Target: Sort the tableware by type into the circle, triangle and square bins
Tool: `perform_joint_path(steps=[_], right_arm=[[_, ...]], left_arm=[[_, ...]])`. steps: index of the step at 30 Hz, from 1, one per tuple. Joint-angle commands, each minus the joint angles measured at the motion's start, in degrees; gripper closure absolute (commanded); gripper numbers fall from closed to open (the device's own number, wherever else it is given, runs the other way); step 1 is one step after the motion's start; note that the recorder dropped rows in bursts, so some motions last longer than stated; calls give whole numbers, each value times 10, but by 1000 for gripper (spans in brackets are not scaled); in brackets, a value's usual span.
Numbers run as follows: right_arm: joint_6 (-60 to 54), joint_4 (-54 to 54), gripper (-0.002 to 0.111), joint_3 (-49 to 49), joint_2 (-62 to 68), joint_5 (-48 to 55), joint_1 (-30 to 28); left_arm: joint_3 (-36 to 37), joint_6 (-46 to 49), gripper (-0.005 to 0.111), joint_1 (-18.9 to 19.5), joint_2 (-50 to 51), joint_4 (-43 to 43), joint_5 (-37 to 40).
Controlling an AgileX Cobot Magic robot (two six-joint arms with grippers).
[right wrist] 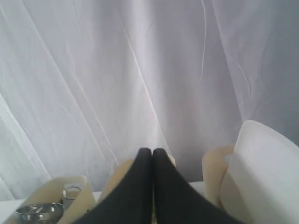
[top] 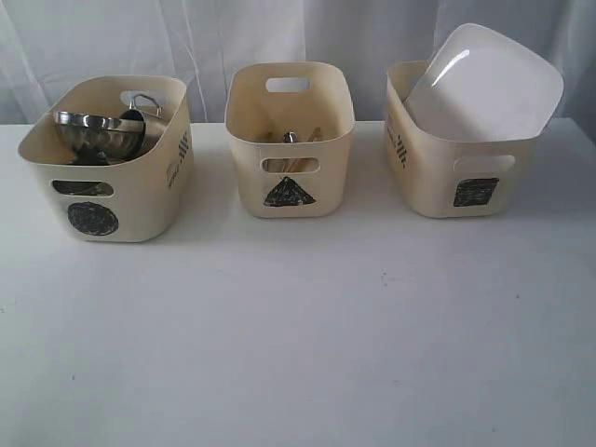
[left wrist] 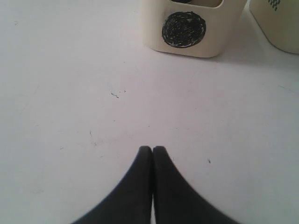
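Three cream bins stand in a row at the back of the table. The circle bin (top: 107,177) on the left holds a steel bowl (top: 93,132) and a steel mug (top: 142,109). In the triangle bin (top: 290,140) in the middle lie cutlery and wooden chopsticks (top: 296,137). A large white plate (top: 484,84) leans tilted out of the square bin (top: 456,172) on the right. Neither gripper shows in the exterior view. My left gripper (left wrist: 152,149) is shut and empty over bare table, short of the circle bin (left wrist: 187,28). My right gripper (right wrist: 152,151) is shut and empty, pointing at the curtain above the bins.
A white curtain (top: 279,37) hangs close behind the bins. The white table (top: 298,335) stretches wide in front of them, with a few small dark specks. In the right wrist view the plate (right wrist: 266,172) stands at the right and the steel bowl (right wrist: 37,212) at the lower left.
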Motion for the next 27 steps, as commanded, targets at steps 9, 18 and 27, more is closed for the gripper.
perform_joint_path(steps=[9,18,27], right_arm=[[57,20,108,92,-211,82,30],[59,20,108,115,-242,58,28],[243,-158,108,411,-385,-201,28]], left_arm=[[1,-1,107,2,-2,0,0],[1,-1,107,2,-2,0,0],[1,-1,107,2,-2,0,0]])
